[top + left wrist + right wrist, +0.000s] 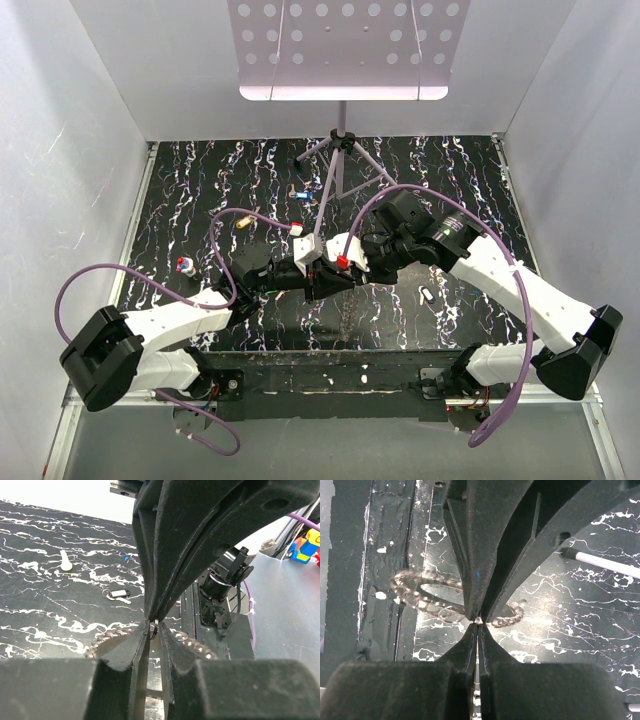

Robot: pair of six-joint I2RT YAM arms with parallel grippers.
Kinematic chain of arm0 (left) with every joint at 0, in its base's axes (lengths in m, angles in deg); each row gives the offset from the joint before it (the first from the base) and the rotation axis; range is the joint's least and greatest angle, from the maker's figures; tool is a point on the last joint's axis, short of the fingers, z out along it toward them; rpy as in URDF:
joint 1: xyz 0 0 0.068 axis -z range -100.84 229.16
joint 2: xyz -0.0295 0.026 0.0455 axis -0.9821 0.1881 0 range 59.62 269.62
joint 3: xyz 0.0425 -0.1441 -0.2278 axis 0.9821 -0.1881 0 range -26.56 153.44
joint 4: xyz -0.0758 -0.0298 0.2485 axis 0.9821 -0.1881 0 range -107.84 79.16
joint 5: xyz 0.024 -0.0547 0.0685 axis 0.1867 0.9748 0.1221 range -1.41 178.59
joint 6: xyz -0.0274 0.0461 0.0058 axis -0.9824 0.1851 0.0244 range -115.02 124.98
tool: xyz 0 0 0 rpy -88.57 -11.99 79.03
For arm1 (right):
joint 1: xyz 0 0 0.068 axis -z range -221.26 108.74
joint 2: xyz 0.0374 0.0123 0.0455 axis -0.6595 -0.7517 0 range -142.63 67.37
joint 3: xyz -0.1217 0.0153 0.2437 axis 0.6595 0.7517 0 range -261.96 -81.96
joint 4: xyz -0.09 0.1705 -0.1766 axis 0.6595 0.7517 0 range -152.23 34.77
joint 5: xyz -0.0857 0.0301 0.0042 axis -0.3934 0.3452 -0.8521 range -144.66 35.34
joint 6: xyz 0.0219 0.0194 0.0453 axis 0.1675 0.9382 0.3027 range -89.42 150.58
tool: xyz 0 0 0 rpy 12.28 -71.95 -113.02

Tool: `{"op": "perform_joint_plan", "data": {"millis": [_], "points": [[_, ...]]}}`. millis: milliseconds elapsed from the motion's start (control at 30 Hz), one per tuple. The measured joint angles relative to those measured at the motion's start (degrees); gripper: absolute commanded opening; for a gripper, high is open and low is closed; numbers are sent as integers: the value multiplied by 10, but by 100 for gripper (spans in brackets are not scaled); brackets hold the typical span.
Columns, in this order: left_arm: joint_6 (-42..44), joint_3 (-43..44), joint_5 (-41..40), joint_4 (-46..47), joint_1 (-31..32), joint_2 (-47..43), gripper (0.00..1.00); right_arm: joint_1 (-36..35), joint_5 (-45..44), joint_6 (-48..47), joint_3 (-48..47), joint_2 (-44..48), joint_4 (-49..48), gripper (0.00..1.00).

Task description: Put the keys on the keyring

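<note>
Right wrist: right gripper point(477, 626) pinched shut, tip-to-tip with narrow, not-quite-closed left gripper point(155, 632) right by keyring point(417, 587), probably steadying small wire loop point(155, 627) for threading; key point(118, 594) lying apart.

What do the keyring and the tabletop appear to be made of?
The keyring looks like brownish, see-through plastic, shiny, with a small metal ring on it: it glints along its toothed rim. The tabletop looks like a black sheet with white marbled streaks, slightly glossy; laminate or printed mat, unclear.
</note>
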Motion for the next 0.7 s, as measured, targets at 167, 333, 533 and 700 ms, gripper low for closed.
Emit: {"op": "perform_joint_plan", "data": {"millis": [167, 333, 533, 700], "points": [[2, 0, 1, -1, 0, 5, 0, 0, -1, 3, 0, -2, 0, 1], [5, 3, 0, -8, 3, 5, 0, 0, -1, 7, 0, -2, 2, 7], [-9, -22, -56, 15, 3, -20, 0, 10, 20, 35, -12, -3, 1, 55], [-38, -63, -106, 55, 3, -54, 0, 63, 83, 80, -42, -2, -10, 65]]}}
